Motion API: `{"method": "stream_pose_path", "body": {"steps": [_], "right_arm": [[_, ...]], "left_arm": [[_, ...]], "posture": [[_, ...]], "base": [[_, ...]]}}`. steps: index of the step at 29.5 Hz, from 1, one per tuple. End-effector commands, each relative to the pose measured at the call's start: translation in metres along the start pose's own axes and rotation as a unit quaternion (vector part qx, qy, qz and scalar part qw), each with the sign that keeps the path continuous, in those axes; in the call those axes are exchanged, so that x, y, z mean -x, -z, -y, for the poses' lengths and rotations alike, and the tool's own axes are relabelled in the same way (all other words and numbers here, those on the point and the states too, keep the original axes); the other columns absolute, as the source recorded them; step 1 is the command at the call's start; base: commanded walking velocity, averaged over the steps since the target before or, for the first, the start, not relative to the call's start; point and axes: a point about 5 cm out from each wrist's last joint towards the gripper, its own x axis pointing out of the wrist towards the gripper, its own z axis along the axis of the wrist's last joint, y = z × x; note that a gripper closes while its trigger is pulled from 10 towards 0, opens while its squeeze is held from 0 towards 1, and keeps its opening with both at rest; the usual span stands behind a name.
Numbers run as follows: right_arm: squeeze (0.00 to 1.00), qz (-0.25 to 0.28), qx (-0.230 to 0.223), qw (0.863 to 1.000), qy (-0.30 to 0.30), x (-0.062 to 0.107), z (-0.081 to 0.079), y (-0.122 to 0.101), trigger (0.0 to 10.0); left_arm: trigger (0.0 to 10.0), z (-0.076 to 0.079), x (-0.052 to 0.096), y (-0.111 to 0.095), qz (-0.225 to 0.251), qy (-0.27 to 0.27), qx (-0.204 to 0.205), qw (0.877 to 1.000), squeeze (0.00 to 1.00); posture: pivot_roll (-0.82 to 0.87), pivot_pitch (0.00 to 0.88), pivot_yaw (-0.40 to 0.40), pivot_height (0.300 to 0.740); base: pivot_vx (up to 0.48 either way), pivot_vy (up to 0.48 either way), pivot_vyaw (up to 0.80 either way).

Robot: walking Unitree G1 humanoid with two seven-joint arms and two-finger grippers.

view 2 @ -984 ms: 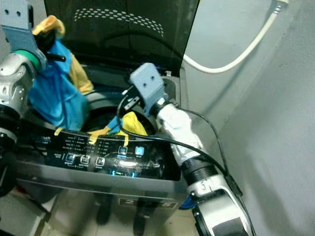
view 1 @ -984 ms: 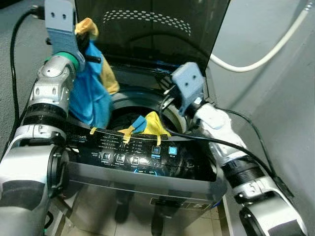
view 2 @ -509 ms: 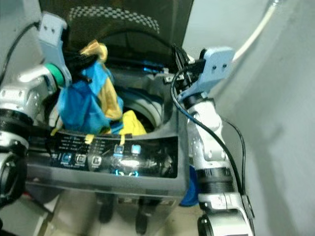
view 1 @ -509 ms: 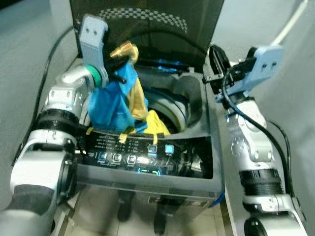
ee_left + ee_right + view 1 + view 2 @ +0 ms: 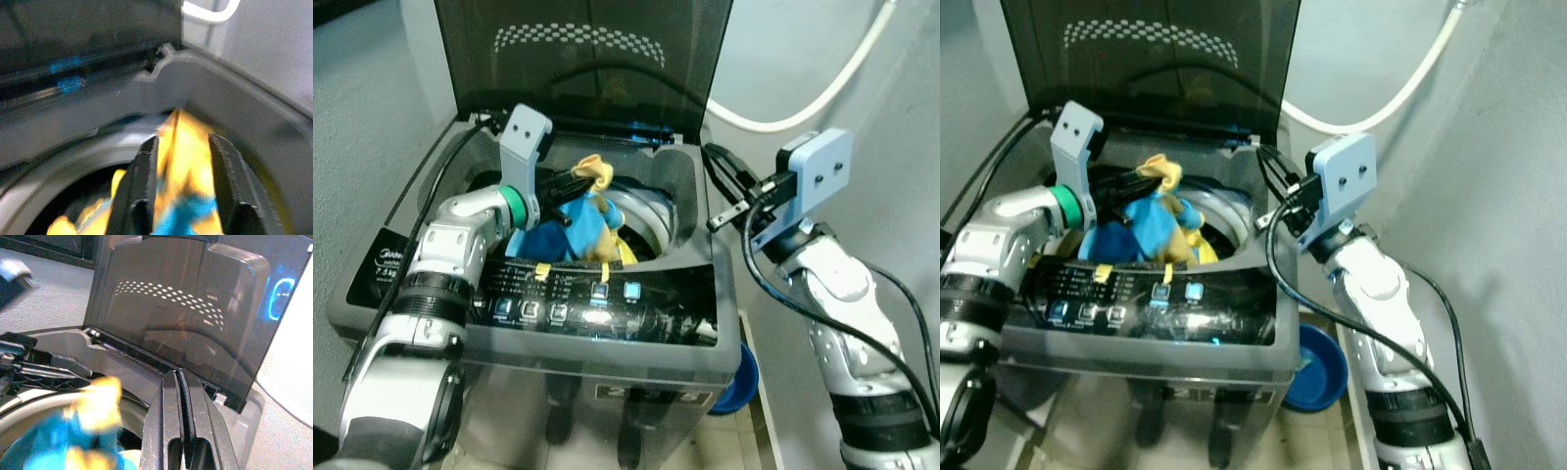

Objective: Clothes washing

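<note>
Grey machine, left eye view: top-loading washing machine (image 5: 700, 323) with smoked lid (image 5: 587, 59) raised upright; lit control panel (image 5: 578, 305) along the front edge.
Left gripper, left eye view: left gripper (image 5: 576, 179) sits over the drum opening (image 5: 641, 217), black fingers clamped on the blue and yellow garment (image 5: 570, 223), which hangs into the drum mouth.
Right gripper, left eye view: right gripper (image 5: 726, 191) is held above the machine's right rear corner, apart from the garment.
Surroundings, right eye view: white hose (image 5: 1386, 98) curves across the wall behind; blue basin (image 5: 1317, 364) on the floor beside the machine, below the right arm.
Left wrist view: two black fingers (image 5: 142, 188) pinch yellow and blue cloth between them, drum rim beneath.
Right wrist view: fingers (image 5: 168, 421) pressed together with nothing between them, pointing toward the lid hinge; garment blurred and near the left gripper's fingers.
</note>
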Motion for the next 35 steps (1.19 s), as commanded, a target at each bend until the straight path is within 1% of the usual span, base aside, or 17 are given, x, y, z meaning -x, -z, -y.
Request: {"method": "stream_pose_path", "body": {"steps": [1,8,12,14,15,17,19,20,21,22,23,24,25,27,29,31,35], "right_arm": [[0.00,-0.005,-0.006,1.000,0.005,0.002,-0.002,0.000,10.0],[0.00,-0.014,-0.016,1.000,0.006,0.003,-0.006,0.003,10.0],[0.00,-0.018,-0.018,1.000,0.010,0.003,-0.006,0.004,10.0],[0.00,-0.021,-0.021,0.999,0.014,0.003,-0.006,0.006,10.0],[0.00,-0.022,-0.022,0.999,0.017,0.003,-0.007,0.006,10.0],[0.00,-0.023,-0.023,0.999,0.019,0.003,-0.007,0.007,10.0],[0.00,-0.025,-0.026,0.999,0.023,0.003,-0.008,0.008,10.0],[0.00,-0.025,-0.026,0.999,0.023,0.003,-0.008,0.008,10.0],[0.00,-0.026,-0.028,0.999,0.026,0.003,-0.009,0.009,10.0],[0.00,-0.027,-0.029,0.999,0.028,0.003,-0.009,0.010,10.0],[0.00,-0.028,-0.031,0.999,0.030,0.003,-0.010,0.011,10.0],[0.00,-0.028,-0.031,0.999,0.030,0.003,-0.010,0.011,10.0],[0.00,-0.029,-0.032,0.999,0.032,0.003,-0.010,0.012,10.0],[0.00,-0.031,-0.035,0.998,0.037,0.002,-0.012,0.014,10.0],[0.00,-0.031,-0.037,0.998,0.041,0.001,-0.013,0.016,10.0],[0.00,-0.031,-0.037,0.998,0.045,0.001,-0.013,0.017,10.0],[0.00,-0.030,-0.036,0.996,0.070,-0.001,-0.012,0.019,10.0]], "left_arm": [[10.0,0.007,0.001,-0.002,0.010,0.018,0.000,1.000,1.00],[10.0,0.018,0.004,-0.007,0.028,0.025,0.013,0.999,1.00],[10.0,0.024,0.005,-0.012,0.040,0.003,0.019,0.999,1.00],[10.0,0.031,0.003,-0.013,0.050,-0.029,0.036,0.998,1.00],[10.0,0.038,0.003,-0.016,0.061,-0.044,0.030,0.997,0.00],[10.0,0.042,0.003,-0.018,0.070,-0.054,0.024,0.996,0.00],[10.0,0.052,0.006,-0.026,0.096,-0.077,-0.006,0.992,0.00],[10.0,0.052,0.006,-0.026,0.096,-0.077,-0.006,0.992,0.00],[10.0,0.062,0.008,-0.031,0.113,-0.088,-0.074,0.987,0.00],[10.0,0.070,0.010,-0.034,0.126,-0.091,-0.123,0.980,0.00],[10.0,0.077,0.012,-0.037,0.141,-0.098,-0.152,0.973,0.00],[10.0,0.077,0.012,-0.037,0.141,-0.098,-0.152,0.973,0.00],[10.0,0.082,0.014,-0.039,0.150,-0.104,-0.166,0.969,0.00],[10.0,0.086,0.021,-0.038,0.172,-0.137,-0.191,0.957,0.00],[10.0,0.086,0.025,-0.035,0.179,-0.157,-0.207,0.949,0.00],[10.0,0.085,0.027,-0.032,0.177,-0.167,-0.200,0.949,0.00],[10.0,0.076,0.035,-0.024,0.166,-0.210,-0.164,0.949,0.00]], "posture": [[0.06,0.047,-0.005,0.740],[0.06,0.045,-0.003,0.740],[0.06,0.046,-0.003,0.740],[0.06,0.046,-0.003,0.740],[0.07,0.053,0.003,0.740],[0.07,0.053,0.003,0.740],[0.07,0.055,0.006,0.740],[0.07,0.055,0.006,0.740],[0.07,0.056,0.006,0.740],[0.07,0.056,0.006,0.740],[0.08,0.057,0.008,0.740],[0.08,0.057,0.008,0.740],[0.08,0.057,0.008,0.740],[0.09,0.057,0.007,0.740],[0.09,0.057,0.007,0.740],[0.09,0.056,0.006,0.740],[0.10,0.055,0.003,0.740]], "base": [[0.000,0.000,0.00],[0.000,0.000,0.00],[0.000,0.000,0.00],[0.000,0.000,0.00],[0.000,0.000,0.00],[0.000,0.000,0.00],[0.000,0.000,0.00],[0.000,0.000,0.00],[0.000,0.000,0.00],[0.000,0.000,0.00],[0.000,0.000,0.00],[0.000,0.000,0.00],[0.000,0.000,0.00],[0.000,0.000,0.00],[0.000,0.000,0.00],[0.000,0.000,0.00],[0.000,0.000,0.00]]}}
